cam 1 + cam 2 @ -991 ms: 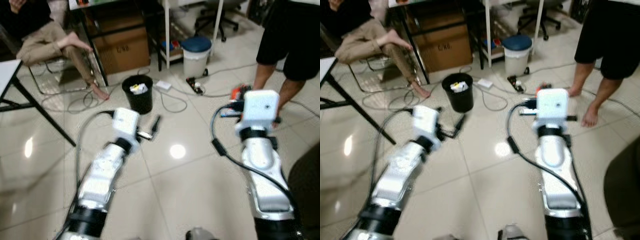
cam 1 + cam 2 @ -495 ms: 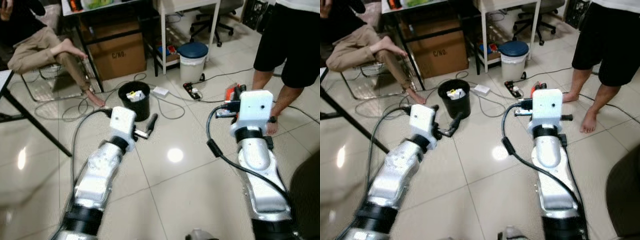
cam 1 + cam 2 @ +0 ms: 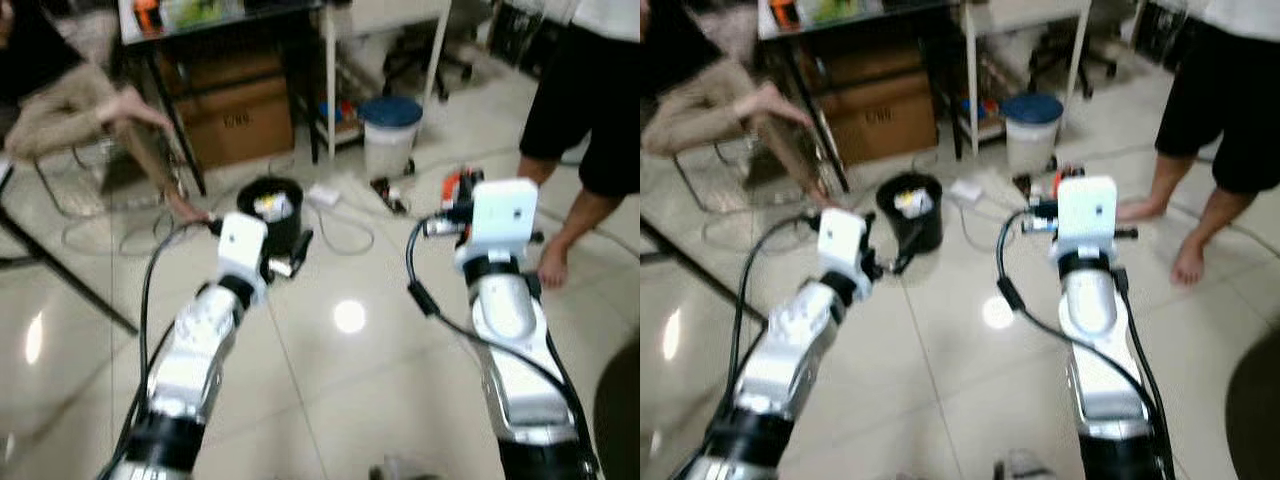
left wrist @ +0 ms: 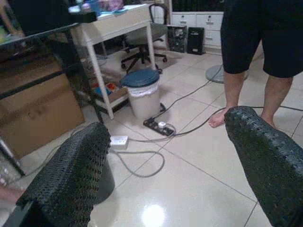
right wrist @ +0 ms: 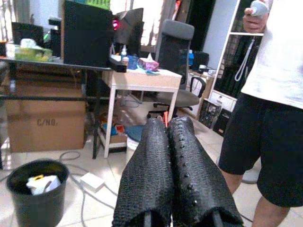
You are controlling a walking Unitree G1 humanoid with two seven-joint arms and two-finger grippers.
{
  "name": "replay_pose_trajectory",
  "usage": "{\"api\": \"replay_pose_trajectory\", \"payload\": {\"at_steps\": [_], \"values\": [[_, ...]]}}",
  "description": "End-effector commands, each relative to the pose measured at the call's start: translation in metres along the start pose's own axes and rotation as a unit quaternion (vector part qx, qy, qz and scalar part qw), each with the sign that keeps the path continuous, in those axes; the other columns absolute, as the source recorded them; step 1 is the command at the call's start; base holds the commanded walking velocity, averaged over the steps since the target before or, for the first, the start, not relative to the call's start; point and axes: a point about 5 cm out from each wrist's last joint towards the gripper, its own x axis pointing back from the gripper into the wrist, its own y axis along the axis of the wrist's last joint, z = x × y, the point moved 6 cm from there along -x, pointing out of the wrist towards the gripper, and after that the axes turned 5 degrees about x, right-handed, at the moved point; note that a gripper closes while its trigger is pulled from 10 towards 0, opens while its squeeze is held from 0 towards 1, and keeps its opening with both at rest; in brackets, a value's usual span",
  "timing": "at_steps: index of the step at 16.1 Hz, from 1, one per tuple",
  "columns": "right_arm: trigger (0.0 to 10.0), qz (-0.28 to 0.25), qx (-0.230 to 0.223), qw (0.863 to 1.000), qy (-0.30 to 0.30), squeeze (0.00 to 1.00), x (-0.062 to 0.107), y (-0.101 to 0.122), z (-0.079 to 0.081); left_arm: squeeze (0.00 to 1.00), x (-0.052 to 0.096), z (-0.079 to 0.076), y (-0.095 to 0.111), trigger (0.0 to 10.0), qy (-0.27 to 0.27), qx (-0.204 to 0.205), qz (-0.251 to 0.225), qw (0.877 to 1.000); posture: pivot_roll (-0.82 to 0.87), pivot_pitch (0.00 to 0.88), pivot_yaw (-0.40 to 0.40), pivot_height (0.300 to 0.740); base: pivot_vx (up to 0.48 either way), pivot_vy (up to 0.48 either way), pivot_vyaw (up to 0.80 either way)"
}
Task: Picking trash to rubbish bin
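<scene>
Step in hand: you are carrying trash toward the black bin (image 3: 273, 208), by my reading; the drop is not yet made.
Right end effector (image 5: 176, 156): clenched, the two black fingers (image 5: 144, 184) pressed together in the right wrist view. A thin orange-red sliver shows at their tips, and an orange-red piece (image 3: 455, 187) shows just ahead of the wrist block in the head view. I judge that to be the trash in its grasp, but it is too small and blurred to name.
Left end effector (image 4: 165, 165): released, fingers wide apart with nothing between them; it hangs just short of the bin, at about 11 o'clock from you.
Bin: upright on the tile floor (image 3: 340, 380) at about 11 to 12 o'clock, mouth open upward, white and yellow scraps (image 5: 41, 183) already inside.
Trash, place: at the right fingertips, near 1 o'clock, well apart from the bin and off to its right.
Trash, pointing: the visible sliver runs along the fingers, away from you; its long axis cannot be fixed from so little.
Next move: you need to swing the right arm toward 11 o'clock, or step closer, until the fingertips stand over the bin's mouth, then let go.
Watch: cables (image 3: 345, 212) and a power strip (image 4: 157, 126) lie on the floor beside the bin; a person's bare feet (image 3: 1190, 262) stand near at 2 o'clock.
</scene>
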Motion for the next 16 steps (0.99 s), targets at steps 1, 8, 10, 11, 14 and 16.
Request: {"api": "replay_pose_trajectory", "payload": {"at_steps": [1,8,10,11,14,16], "values": [[10.0,-0.007,0.004,1.000,-0.003,0.00,0.0004,0.0034,-0.0030,0.00,-0.0007,-0.0046,0.0011,10.0,-0.006,-0.003,-0.002,1.000,-0.07,0.119,0.060,0.740,0.480,0.000,0.00],[10.0,-0.010,0.008,1.000,0.003,0.00,0.0008,0.0039,-0.0008,0.00,-0.0010,-0.0031,-0.0004,10.0,-0.002,-0.005,0.001,1.000,-0.07,0.121,0.060,0.740,0.480,0.000,0.11],[10.0,-0.010,0.007,1.000,0.003,0.00,0.0014,0.0039,-0.0003,0.00,-0.0011,-0.0031,-0.0005,10.0,-0.002,-0.006,0.001,1.000,-0.06,0.121,0.062,0.740,0.480,0.000,0.73],[10.0,-0.010,0.007,1.000,0.003,0.00,0.0013,0.0038,-0.0002,0.00,-0.0013,-0.0030,-0.0004,10.0,-0.002,-0.006,0.001,1.000,-0.06,0.121,0.062,0.740,0.480,0.000,0.71],[10.0,-0.009,0.008,1.000,0.003,0.00,0.0019,0.0030,0.0002,0.00,-0.0014,-0.0029,-0.0006,10.0,-0.003,-0.007,0.002,1.000,-0.07,0.122,0.064,0.740,0.480,0.000,0.68],[10.0,-0.009,0.009,1.000,0.003,0.00,0.0018,0.0030,0.0003,0.00,-0.0018,-0.0027,-0.0006,10.0,-0.003,-0.007,0.002,1.000,-0.07,0.122,0.064,0.740,0.480,0.000,0.68]]}}
